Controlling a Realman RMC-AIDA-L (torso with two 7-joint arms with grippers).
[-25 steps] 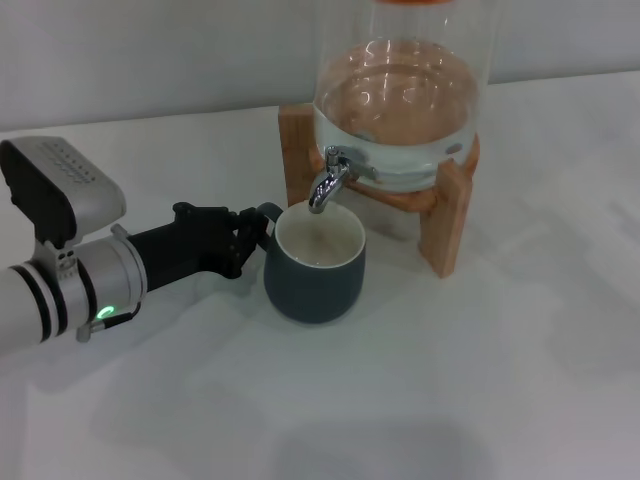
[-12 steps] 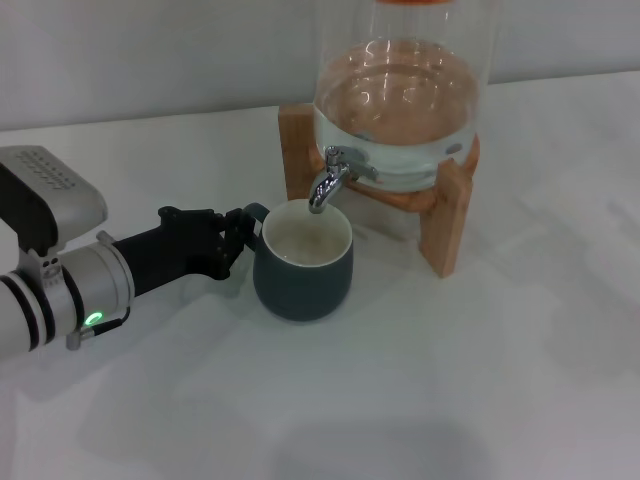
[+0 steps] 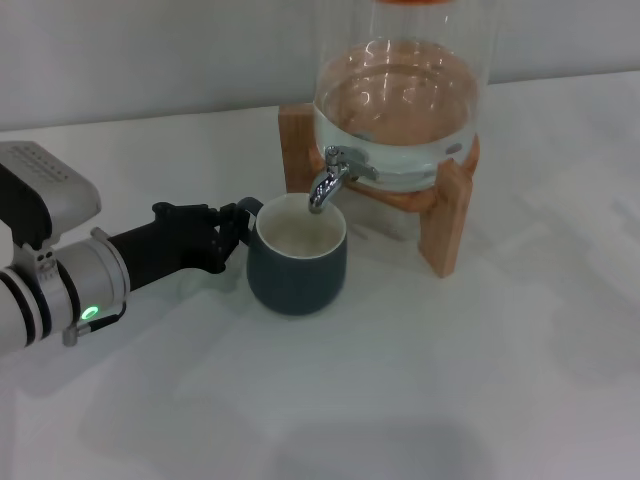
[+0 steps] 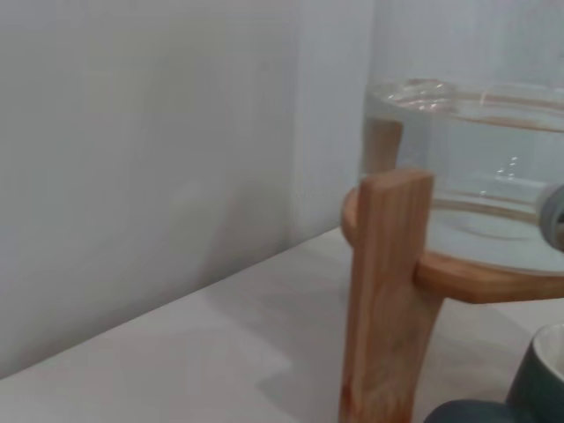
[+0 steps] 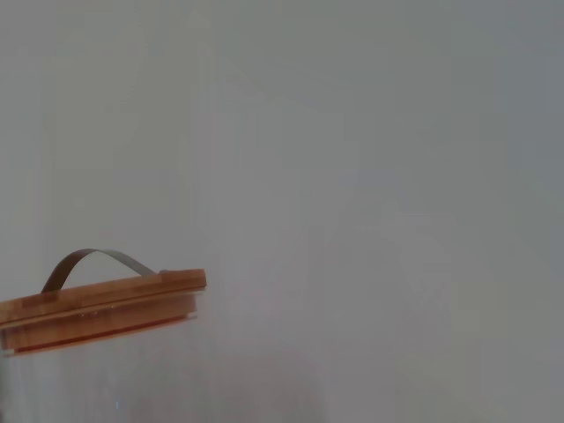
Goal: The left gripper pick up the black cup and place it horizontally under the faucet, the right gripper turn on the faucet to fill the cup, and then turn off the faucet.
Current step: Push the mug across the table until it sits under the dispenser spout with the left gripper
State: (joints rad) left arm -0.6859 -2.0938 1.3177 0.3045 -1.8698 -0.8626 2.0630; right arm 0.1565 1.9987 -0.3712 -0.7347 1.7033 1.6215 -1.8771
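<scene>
The dark teal-grey cup (image 3: 297, 268) stands upright on the white table, its cream inside showing. Its opening lies below the chrome faucet (image 3: 328, 180), whose spout ends over the far side of the rim. My left gripper (image 3: 238, 224) reaches in from the left and is shut on the cup's small handle. A sliver of the cup (image 4: 539, 381) shows in the left wrist view. The right gripper is out of view in every frame.
The glass dispenser (image 3: 400, 95), partly full of water, rests on a wooden stand (image 3: 447, 215) right behind the cup. One stand leg (image 4: 386, 291) stands in the left wrist view. The right wrist view shows the dispenser's wooden lid (image 5: 101, 308) against a plain wall.
My left gripper has drawn back to the left with the cup, sliding it a little left and toward the stand. The spout now sits over the right of the opening.
</scene>
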